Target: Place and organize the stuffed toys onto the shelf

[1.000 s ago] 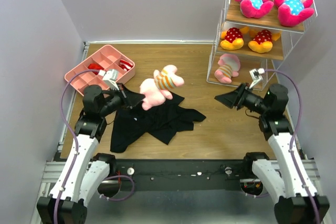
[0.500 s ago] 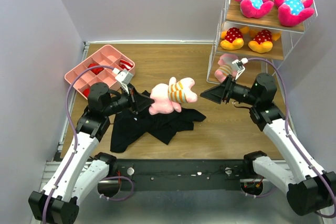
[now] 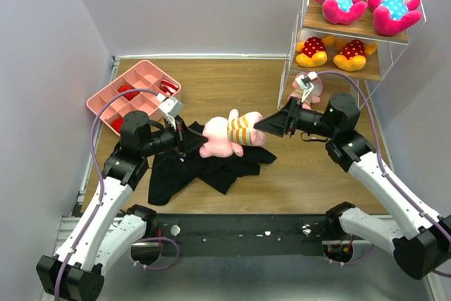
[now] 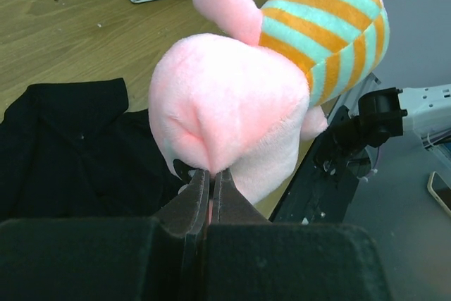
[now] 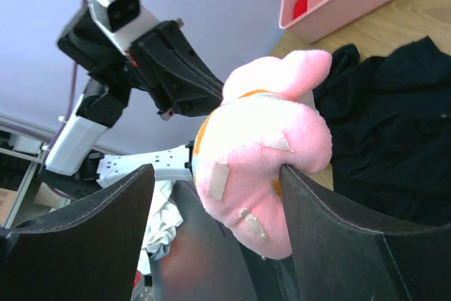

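Swung in from beside the white-wire, wood-board shelf (image 3: 337, 72), the right gripper (image 3: 259, 126) now spreads wide around the free end of the soft pink plush doll (image 3: 229, 134), striped orange and mint, that the left gripper (image 3: 185, 137) pinches by a fuzzy fold above the limp black garment (image 3: 211, 166), seemingly a handover shelfward.

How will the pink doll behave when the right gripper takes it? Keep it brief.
Probably soft and squashy: the left gripper holds the doll by only a pinched fold of plush. Likely light, since that small pinch carries it above the black cloth. It may sag or swing when released, so the open right gripper should close around its body.
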Available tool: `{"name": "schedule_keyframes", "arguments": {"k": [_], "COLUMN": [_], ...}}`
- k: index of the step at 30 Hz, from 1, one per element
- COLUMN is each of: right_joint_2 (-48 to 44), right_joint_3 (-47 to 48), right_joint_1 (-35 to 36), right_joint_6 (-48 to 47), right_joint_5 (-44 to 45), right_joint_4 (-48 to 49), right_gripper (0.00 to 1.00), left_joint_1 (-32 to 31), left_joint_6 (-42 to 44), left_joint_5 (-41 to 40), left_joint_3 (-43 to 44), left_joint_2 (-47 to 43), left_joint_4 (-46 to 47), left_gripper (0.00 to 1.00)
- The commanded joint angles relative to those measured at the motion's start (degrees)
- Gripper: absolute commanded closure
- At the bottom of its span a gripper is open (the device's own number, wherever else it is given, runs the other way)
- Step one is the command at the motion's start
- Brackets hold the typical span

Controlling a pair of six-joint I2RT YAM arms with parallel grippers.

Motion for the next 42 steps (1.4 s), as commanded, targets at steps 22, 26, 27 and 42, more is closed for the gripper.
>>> {"name": "schedule_keyframes", "arguments": {"k": [22, 26, 27, 42], "right_joint_2": [-8.0, -9.1, -9.6, -7.6], "right_joint_3": [1.5, -0.9, -2.1, -7.6], "right_joint_1": [6.2, 9.7, 10.3, 28.8], "right_joint_6": [-42.5, -56.2, -58.4, -79.7], "right_joint_5": [28.7, 30.1, 30.4, 47.2], "right_joint_4": [-6.2, -2.9, -1.6, 4.6], "right_gripper": [0.99, 0.99, 0.99, 0.99], "left_joint_1": [-1.4, -1.6, -1.7, -11.1], "left_joint_6": [-23.0, -36.4, -38.1, -40.4], "left_joint_5": [-25.0, -12.1, -10.2, -12.3], "left_joint_3": [18.8, 17.9, 17.7, 19.2], "left_joint_2": [9.1, 13.5, 13.9, 23.6], "left_joint_4": [-16.4, -5.5, -1.1, 1.9], "left_gripper": [0.01, 0.01, 0.01, 0.01]}}
